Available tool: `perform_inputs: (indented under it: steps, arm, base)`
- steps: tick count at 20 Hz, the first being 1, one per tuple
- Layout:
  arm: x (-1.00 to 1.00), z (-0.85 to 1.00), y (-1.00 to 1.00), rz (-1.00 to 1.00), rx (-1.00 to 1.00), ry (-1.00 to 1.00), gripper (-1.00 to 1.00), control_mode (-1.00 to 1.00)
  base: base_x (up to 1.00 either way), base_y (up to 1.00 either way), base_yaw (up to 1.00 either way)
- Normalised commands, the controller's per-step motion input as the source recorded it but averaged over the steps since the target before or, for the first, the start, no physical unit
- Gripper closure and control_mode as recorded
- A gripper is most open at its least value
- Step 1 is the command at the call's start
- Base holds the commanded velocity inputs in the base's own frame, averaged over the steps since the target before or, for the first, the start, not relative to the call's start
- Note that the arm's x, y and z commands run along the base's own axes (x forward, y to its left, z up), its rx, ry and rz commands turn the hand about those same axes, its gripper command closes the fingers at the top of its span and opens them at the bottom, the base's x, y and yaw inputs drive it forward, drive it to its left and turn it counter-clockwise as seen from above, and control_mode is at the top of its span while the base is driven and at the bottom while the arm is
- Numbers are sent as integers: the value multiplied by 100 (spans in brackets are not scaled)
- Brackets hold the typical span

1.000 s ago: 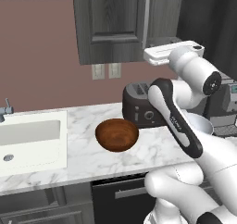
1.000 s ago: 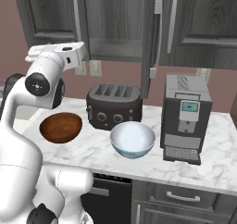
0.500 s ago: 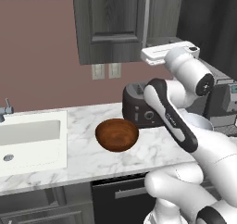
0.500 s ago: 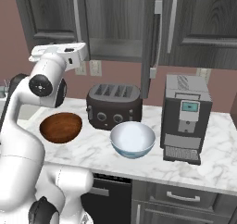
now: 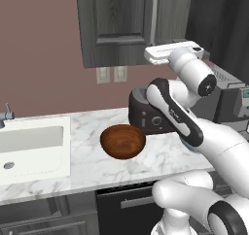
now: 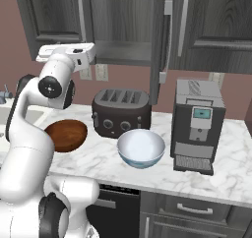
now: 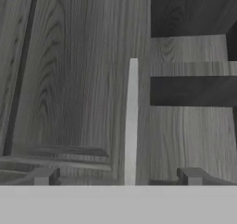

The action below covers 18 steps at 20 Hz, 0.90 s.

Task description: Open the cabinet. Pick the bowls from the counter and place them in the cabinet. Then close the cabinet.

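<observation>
The dark grey cabinet (image 6: 54, 11) hangs above the counter (image 6: 98, 159). Its left door is shut, and beside it the inside and grey shelf (image 7: 192, 68) show. In the hand view my gripper (image 7: 118, 177) is open, one finger (image 7: 44, 176) on each side of the lower end of the left door's silver handle (image 7: 132, 121). My white hand (image 5: 172, 53) sits just below that handle (image 5: 153, 15). The brown wooden bowl (image 5: 122, 141) rests on the counter (image 5: 82, 132) left of the toaster. The white and blue bowl (image 6: 141, 147) stands in front of the toaster.
A dark toaster (image 6: 120, 111) stands against the wall and a coffee machine (image 6: 197, 124) to its right. The white sink (image 5: 29, 146) is set in the counter's left end. A cabinet door (image 6: 160, 40) stands out edge-on above the toaster.
My hand has edged a little closer to the cabinet's left door. The bowls have not moved.
</observation>
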Motion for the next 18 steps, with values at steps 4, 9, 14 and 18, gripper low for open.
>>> perform_inputs:
  steps: [4,9,14,18]
  arm:
    - [24,0,0,0,1,-5,-100,-100]
    - [30,0,0,0,0,-5,-100,-100]
    - [32,0,-2,0,0,-5,-100,-100]
    - [23,0,-13,0,2,0,-100,-100]
  base:
    - [0,0,0]
    - [0,0,0]
    - [0,0,0]
    - [0,0,0]
